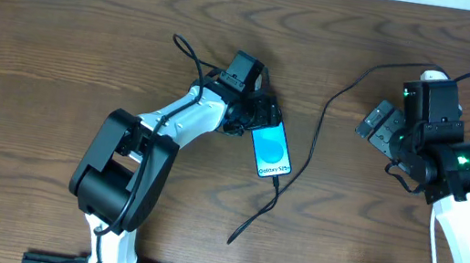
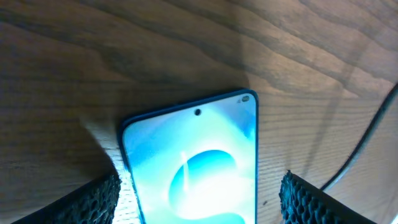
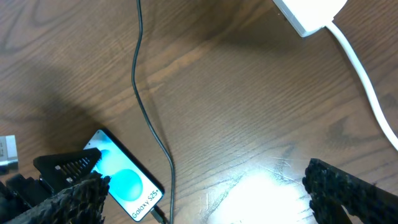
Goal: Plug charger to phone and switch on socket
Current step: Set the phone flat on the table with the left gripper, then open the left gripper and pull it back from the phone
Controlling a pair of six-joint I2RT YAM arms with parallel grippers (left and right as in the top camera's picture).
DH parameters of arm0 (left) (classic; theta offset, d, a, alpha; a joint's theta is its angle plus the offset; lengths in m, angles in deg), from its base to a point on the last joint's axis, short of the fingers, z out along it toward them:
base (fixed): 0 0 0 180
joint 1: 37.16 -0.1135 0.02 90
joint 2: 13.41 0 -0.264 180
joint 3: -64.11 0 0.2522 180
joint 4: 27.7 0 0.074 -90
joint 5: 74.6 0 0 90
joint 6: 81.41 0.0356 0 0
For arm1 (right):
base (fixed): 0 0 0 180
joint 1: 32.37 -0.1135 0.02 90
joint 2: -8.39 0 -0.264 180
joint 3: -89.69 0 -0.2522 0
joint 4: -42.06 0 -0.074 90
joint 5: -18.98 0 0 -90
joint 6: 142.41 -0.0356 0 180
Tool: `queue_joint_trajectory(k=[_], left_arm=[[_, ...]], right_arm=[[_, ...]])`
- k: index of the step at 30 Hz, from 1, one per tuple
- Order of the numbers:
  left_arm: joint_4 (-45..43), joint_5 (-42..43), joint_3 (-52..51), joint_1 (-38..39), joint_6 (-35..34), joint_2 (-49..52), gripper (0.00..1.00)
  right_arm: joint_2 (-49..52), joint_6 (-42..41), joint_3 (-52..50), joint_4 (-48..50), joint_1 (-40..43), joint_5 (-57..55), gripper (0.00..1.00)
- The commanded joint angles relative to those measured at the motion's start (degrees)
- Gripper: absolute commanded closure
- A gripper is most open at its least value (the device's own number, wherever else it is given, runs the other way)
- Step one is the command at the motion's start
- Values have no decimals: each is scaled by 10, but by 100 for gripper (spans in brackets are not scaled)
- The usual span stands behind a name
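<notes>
The phone (image 1: 270, 151) lies flat on the wooden table with its blue screen lit. It also shows in the left wrist view (image 2: 193, 162) and in the right wrist view (image 3: 127, 183). The thin black charger (image 1: 316, 134) curves down the phone's right side, and its connector tip (image 3: 158, 213) sits at the phone's bottom edge. My left gripper (image 1: 256, 116) (image 2: 199, 205) is open and straddles the phone's top end, with a gap on each side. My right gripper (image 1: 383, 127) (image 3: 205, 199) is open and empty above bare table. The white socket (image 3: 308, 12) is mostly hidden under the right arm (image 1: 434, 76).
The socket's white cord (image 3: 364, 74) runs toward the front. A loop of the charger cable (image 1: 245, 227) lies on the table in front of the phone. Thick black arm cables (image 1: 186, 55) arch over the left arm.
</notes>
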Motion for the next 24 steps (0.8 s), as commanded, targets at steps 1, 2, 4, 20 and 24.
queue_joint_trajectory(k=[1,2,4,20,24], left_arm=[[23,-66,-30,-16,6,42,16],[24,-66,-30,-20,6,42,16],[26,-66,-30,-29,6,41,16],[93,-66,-30,-139,181,-147,16],[164,-121,-30,-142,263,-248,16]], right_arm=[[3,8,-4,-5,2,-9,1],[3,8,-4,-6,2,-9,1],[3,8,-4,-9,2,-9,1],[3,8,-4,-15,2,-10,1],[3,8,-4,-15,2,-10,1]])
